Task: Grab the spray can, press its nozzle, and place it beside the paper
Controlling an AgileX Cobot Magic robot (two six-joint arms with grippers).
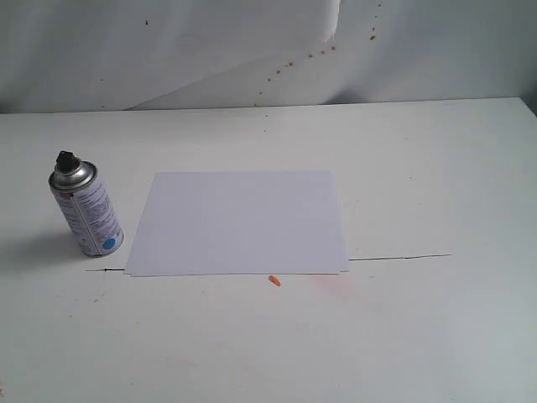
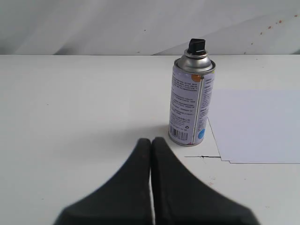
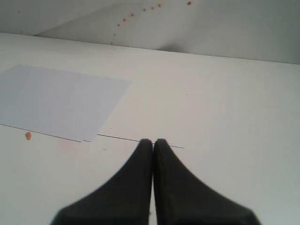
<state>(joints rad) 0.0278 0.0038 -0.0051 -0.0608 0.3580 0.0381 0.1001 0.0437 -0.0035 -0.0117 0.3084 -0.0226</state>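
Observation:
The silver spray can (image 1: 86, 210) with a white-and-blue label stands upright on the white table, just left of the paper (image 1: 239, 222). Its black nozzle (image 1: 66, 159) points up. In the left wrist view the spray can (image 2: 191, 101) and nozzle (image 2: 196, 45) stand a short way beyond my left gripper (image 2: 151, 140), which is shut and empty. The paper (image 2: 258, 125) lies flat beside the can. My right gripper (image 3: 153, 141) is shut and empty too, above bare table off the paper (image 3: 56, 101). Neither gripper shows in the exterior view.
A small orange scrap (image 1: 273, 280) lies at the paper's front edge. A thin black line (image 1: 398, 257) runs across the table under the paper. Orange specks dot the white backdrop (image 1: 289, 63).

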